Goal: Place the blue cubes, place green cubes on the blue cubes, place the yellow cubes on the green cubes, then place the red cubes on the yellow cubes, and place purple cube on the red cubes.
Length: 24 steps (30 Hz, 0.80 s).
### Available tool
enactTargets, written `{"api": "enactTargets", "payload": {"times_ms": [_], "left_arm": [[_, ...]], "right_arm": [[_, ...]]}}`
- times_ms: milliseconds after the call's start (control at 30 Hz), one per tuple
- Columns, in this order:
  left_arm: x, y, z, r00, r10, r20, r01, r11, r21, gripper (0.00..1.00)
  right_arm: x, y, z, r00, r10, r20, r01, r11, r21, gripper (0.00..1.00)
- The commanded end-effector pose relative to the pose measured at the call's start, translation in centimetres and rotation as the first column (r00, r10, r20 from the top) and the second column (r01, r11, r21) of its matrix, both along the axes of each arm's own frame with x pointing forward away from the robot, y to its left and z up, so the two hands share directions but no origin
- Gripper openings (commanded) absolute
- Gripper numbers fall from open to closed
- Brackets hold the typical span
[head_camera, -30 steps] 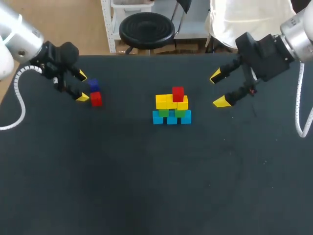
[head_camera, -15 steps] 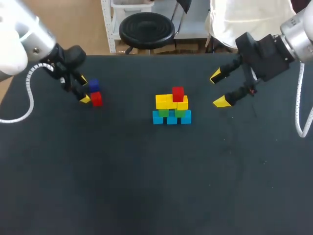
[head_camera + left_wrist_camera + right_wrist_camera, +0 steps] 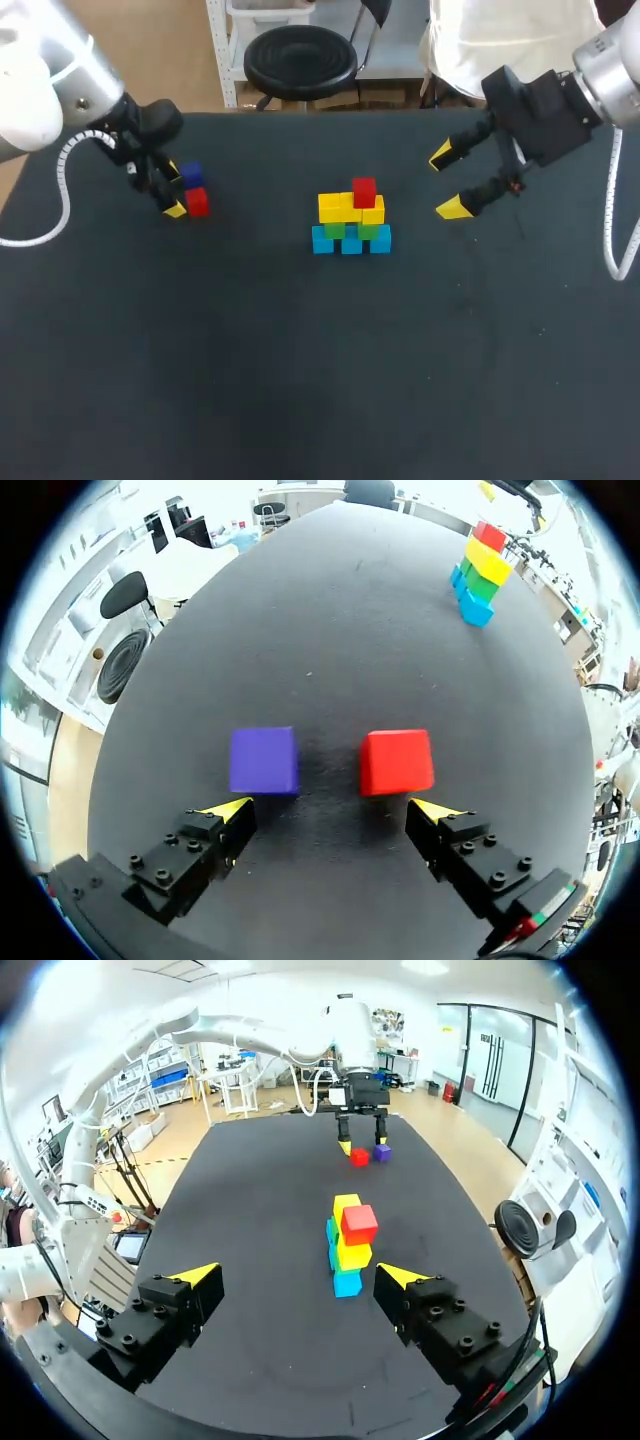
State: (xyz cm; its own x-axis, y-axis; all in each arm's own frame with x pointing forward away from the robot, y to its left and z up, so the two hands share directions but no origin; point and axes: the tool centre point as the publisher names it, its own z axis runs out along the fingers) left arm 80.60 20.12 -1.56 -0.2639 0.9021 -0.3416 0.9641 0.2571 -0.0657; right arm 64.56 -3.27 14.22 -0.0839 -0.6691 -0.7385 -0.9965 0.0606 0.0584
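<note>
Left jaws wide open, nothing held. Red cube (image 3: 397, 762) and purple cube (image 3: 264, 761) seen side by side, apart, just ahead of fingertips (image 3: 228, 808), near counter (image 3: 300, 380) far-left corner. Right jaws wide open, empty, near far-right corner. Stack (image 3: 351, 218) located mid-counter, toward far edge.

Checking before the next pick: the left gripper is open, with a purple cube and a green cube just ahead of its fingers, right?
Not green: the left wrist view shows a red cube beside the purple cube, both just ahead of the open left gripper.
</note>
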Motion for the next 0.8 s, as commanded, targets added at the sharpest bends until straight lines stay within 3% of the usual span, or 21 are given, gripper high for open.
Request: {"api": "enactTargets", "payload": {"times_ms": [33,200,500,800], "left_arm": [[-2.2,0.3,0.9,0.999,0.029,0.017,-0.029,0.999,0.019,1.0],[-2.8,-0.3,1.1,0.998,0.047,0.029,-0.047,0.999,0.017,1.0],[-1.0,-2.0,1.5,0.998,0.013,0.069,-0.017,0.998,0.062,1.0],[-0.3,-2.1,1.3,0.998,0.01,0.06,-0.014,0.997,0.074,1.0]], "right_arm": [[0.0,0.0,0.0,1.0,0.0,0.001,0.0,1.0,0.002,1.0],[0.0,0.0,0.0,1.0,0.0,0.001,0.0,1.0,0.002,1.0],[0.0,0.0,0.0,1.0,0.0,0.001,0.0,1.0,0.002,1.0],[0.0,0.0,0.0,1.0,0.0,0.001,0.0,1.0,0.002,1.0]]}}
